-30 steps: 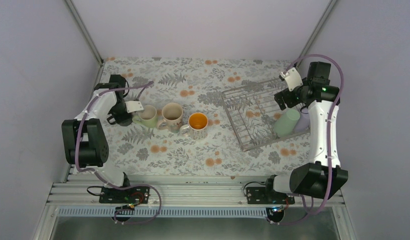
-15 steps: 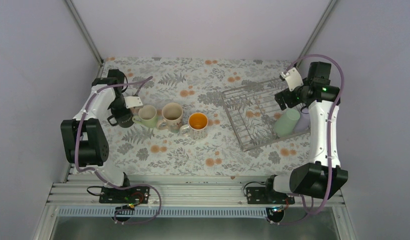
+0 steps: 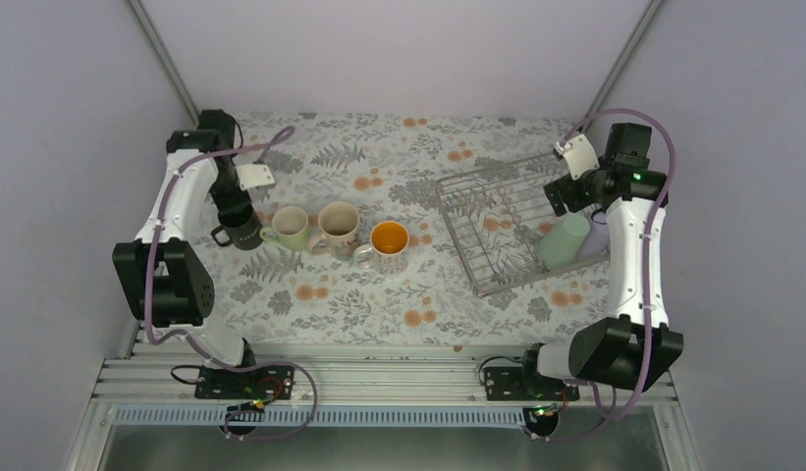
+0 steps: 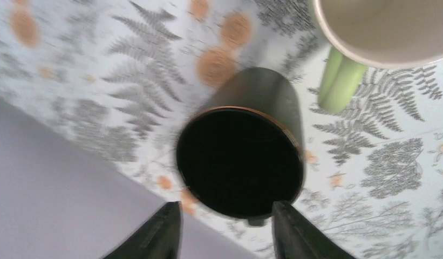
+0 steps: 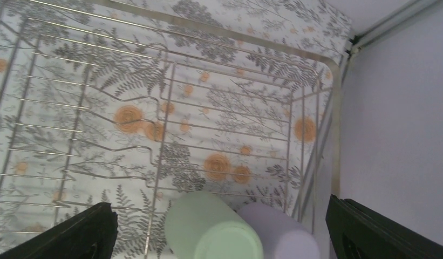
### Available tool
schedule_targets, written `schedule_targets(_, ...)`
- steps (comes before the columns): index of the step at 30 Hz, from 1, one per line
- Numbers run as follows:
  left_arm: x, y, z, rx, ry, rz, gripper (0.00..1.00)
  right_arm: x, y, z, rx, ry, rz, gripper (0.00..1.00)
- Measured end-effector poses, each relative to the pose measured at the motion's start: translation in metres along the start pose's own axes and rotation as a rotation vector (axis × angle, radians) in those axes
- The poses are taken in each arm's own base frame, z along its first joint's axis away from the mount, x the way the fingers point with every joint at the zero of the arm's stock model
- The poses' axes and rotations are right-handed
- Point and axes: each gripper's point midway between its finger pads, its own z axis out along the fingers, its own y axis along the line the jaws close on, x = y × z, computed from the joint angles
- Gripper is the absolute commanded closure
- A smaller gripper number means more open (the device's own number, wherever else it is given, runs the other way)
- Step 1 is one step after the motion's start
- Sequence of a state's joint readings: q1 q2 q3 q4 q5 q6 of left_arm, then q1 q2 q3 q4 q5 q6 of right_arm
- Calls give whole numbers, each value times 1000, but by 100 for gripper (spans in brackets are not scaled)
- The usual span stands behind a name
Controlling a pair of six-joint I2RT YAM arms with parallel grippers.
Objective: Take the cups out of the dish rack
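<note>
Four mugs stand in a row on the floral table: a black mug (image 3: 243,234), a pale green mug (image 3: 292,227), a cream patterned mug (image 3: 338,224) and a patterned mug with an orange inside (image 3: 388,240). My left gripper (image 3: 237,210) hovers just above the black mug (image 4: 240,162), open, its fingers apart and off the rim. The silver wire dish rack (image 3: 459,235) sits at the right. A green tumbler (image 5: 211,229) and a lavender tumbler (image 5: 281,234) lie side by side in its near right corner. My right gripper (image 5: 222,222) hangs wide open above them, touching nothing.
The pale green mug's handle (image 4: 340,81) points toward the black mug, close beside it. The left wall runs near the black mug. The right wall and a corner post stand just beyond the rack (image 5: 165,102).
My left gripper has opened, let go of the black mug and risen away toward the back. The mug stays upright on the table. The right arm has barely moved.
</note>
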State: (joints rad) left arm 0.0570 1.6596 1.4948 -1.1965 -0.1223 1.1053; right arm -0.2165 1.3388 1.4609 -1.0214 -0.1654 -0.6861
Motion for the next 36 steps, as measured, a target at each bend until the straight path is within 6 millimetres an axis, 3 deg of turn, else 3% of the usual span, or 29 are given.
schedule_targets(4, -17, 30, -47, -113, -83, -26, 36, 11, -21, 1, 69, 33, 32, 0)
schedule_targets(7, -35, 38, -86, -189, -167, -27, 33, 26, -42, 4, 112, 68, 78, 0)
schedule_targets(11, -65, 21, -118, -215, -255, 14, 33, 48, -63, 8, 136, 119, 131, 0)
schedule_targets(17, -117, -16, -132, -165, -371, 74, 26, 81, -78, 6, 145, 188, 172, 0)
schedule_targets(22, -160, -34, -157, -127, -536, 73, 12, 104, -72, 13, 114, 240, 179, 0)
schedule_targets(27, -197, -51, -178, -50, -684, 74, 6, 113, -57, 24, 28, 265, 180, 0)
schedule_targets(32, -220, -67, -187, 37, -769, 78, 0, 119, -38, 31, -50, 277, 178, 0)
schedule_targets(36, -227, -72, -192, 81, -802, 74, 0, 117, -23, 39, -105, 286, 160, 0)
